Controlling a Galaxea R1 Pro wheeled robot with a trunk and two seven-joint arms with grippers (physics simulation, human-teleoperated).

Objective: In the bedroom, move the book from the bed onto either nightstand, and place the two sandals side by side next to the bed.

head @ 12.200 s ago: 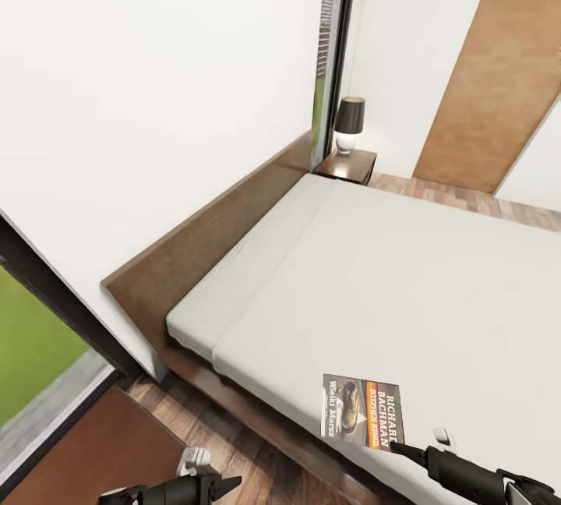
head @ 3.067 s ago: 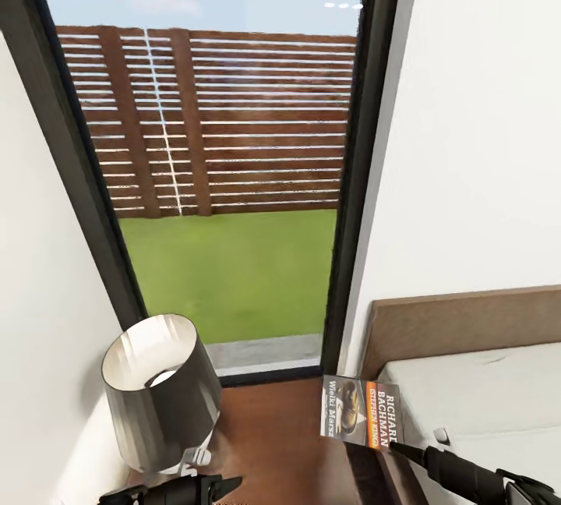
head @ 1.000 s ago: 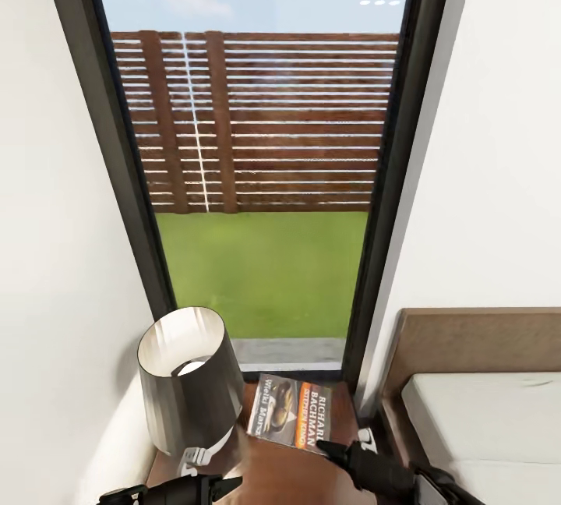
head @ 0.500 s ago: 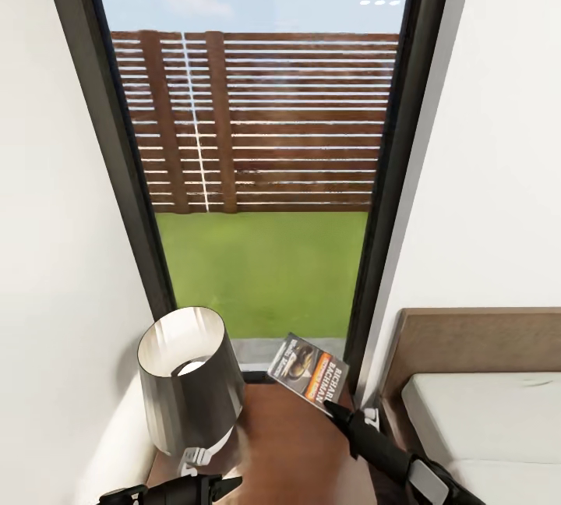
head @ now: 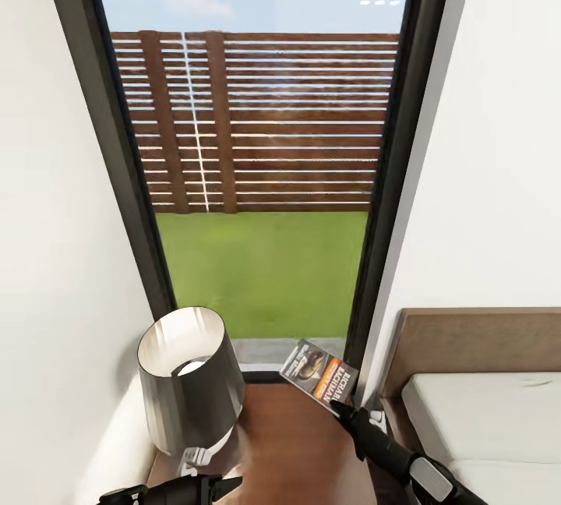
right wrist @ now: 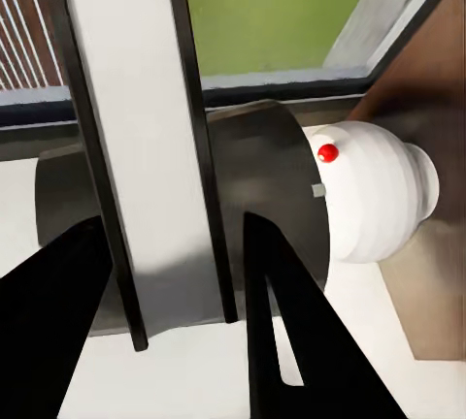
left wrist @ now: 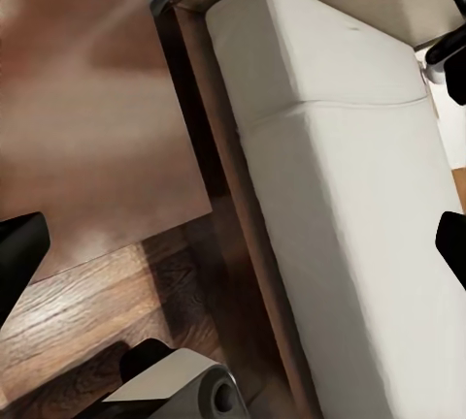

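Note:
The book (head: pixel 318 373), dark-covered with an orange band, hangs tilted over the back right corner of the nightstand (head: pixel 300 446), close to the window frame. My right gripper (head: pixel 340 409) is shut on its lower edge. In the right wrist view the book (right wrist: pixel 136 147) is a pale slab between the black fingers (right wrist: pixel 301 341), with the lamp behind it. My left gripper (head: pixel 212 483) sits low by the lamp and is open with nothing in it; its wrist view looks down on the nightstand (left wrist: pixel 87 118) and the bed (left wrist: pixel 359 196). The sandals are out of view.
A black-shaded lamp (head: pixel 187 380) with a white base (right wrist: pixel 374 191) takes the nightstand's left half. The tall dark-framed window (head: pixel 382 201) rises right behind. The bed's mattress (head: pixel 491 427) and brown headboard (head: pixel 475 341) lie to the right, and white walls close both sides.
My right arm has shifted the book slightly to the right over the nightstand's back right corner, still tilted up. The left arm and the camera have not moved.

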